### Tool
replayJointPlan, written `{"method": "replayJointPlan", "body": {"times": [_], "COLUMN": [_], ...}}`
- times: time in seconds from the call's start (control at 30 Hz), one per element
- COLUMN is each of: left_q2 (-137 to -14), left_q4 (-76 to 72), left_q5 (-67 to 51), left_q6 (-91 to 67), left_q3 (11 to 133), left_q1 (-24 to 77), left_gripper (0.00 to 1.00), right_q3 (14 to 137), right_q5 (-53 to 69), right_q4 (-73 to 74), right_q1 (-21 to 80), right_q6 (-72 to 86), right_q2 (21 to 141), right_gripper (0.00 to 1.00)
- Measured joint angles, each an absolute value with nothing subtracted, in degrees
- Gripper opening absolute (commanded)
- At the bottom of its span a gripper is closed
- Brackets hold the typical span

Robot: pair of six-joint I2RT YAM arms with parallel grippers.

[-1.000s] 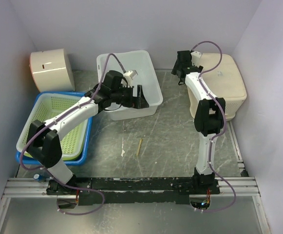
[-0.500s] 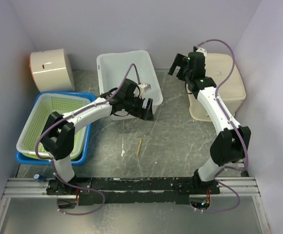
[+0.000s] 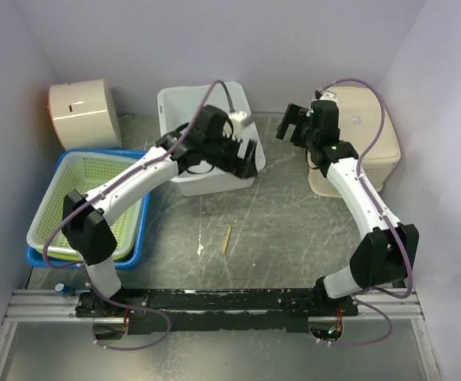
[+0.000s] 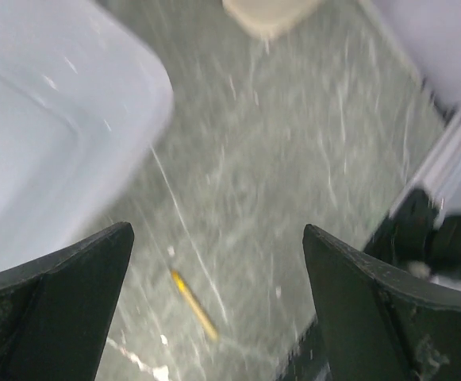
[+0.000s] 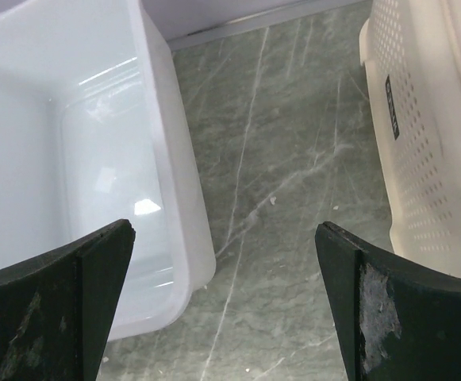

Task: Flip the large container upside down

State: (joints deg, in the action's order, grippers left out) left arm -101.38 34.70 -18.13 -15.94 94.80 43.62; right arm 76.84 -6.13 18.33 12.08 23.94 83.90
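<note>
Left fingers [image 4: 63, 302] spread and empty over the counter [image 4: 293, 159] beside the near right corner of the tub [image 3: 186, 111], higher than half a second before. Right fingers [image 5: 63, 294] likewise spread and empty, now higher, between tub and beige basket [image 5: 428, 143]. Tub upright, mouth up, at back centre, long axis running near to far, unmoved; the basket's dark label [image 5: 392, 107] is unreadable.

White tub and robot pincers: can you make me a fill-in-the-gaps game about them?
The white tub has its opening facing ___.
The left pincer and the right pincer are both ___.
The green basket sits in a tray coloured ___.
Missing words: up, open, blue.
</note>
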Motion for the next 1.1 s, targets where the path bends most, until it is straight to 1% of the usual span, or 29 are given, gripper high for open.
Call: {"method": "replayJointPlan", "body": {"times": [0.13, 0.27, 0.33, 0.4, 0.53, 0.63, 0.73, 0.83, 0.97, 1.1], "left_q2": [-103.7, -111.3, -115.1, -116.8, -114.5, -112.6, -111.9, -113.5, -119.9, -127.5], "left_q4": [29.5, 27.3, 27.8, 27.8, 33.0, 35.9, 36.3, 35.3, 32.1, 29.8], "left_q5": [-12.3, -8.7, -8.4, -7.7, -6.5, -6.7, -6.6, -4.4, 0.5, 3.5], "left_q6": [-19.0, -20.4, -20.1, -19.8, -17.3, -16.4, -16.0, -16.7, -18.0, -17.4], "left_q3": [102.7, 106.1, 105.7, 101.5, 95.5, 96.3, 100.8, 109.1, 121.1, 126.6], "left_q1": [41.5, 39.3, 38.7, 38.7, 41.1, 44.3, 46.7, 46.6, 45.9, 45.6], "left_gripper": [1.00, 0.99, 1.00, 1.00, 1.00, 1.00, 1.00, 0.99, 1.00, 1.00], "right_q3": [76.7, 75.3, 73.7, 72.0, 71.7, 71.4, 70.0, 68.9, 66.3, 64.8], "right_q5": [-5.3, -5.0, -5.3, -5.9, -9.3, -11.6, -12.1, -12.6, -14.0, -15.9], "right_q4": [18.9, 19.9, 20.2, 21.8, 26.1, 27.4, 26.4, 25.7, 25.6, 27.1], "right_q1": [12.1, 12.1, 12.1, 12.1, 12.0, 11.9, 11.9, 11.9, 12.0, 11.9], "right_q6": [24.1, 24.7, 24.8, 24.7, 23.3, 23.4, 24.8, 26.9, 29.9, 32.7], "right_q2": [84.8, 84.1, 83.0, 81.2, 77.3, 72.5, 67.7, 64.9, 63.4, 62.0], "right_gripper": [1.00, 1.00, 1.00, 1.00, 1.00, 1.00, 1.00, 1.00, 1.00, 1.00]}}
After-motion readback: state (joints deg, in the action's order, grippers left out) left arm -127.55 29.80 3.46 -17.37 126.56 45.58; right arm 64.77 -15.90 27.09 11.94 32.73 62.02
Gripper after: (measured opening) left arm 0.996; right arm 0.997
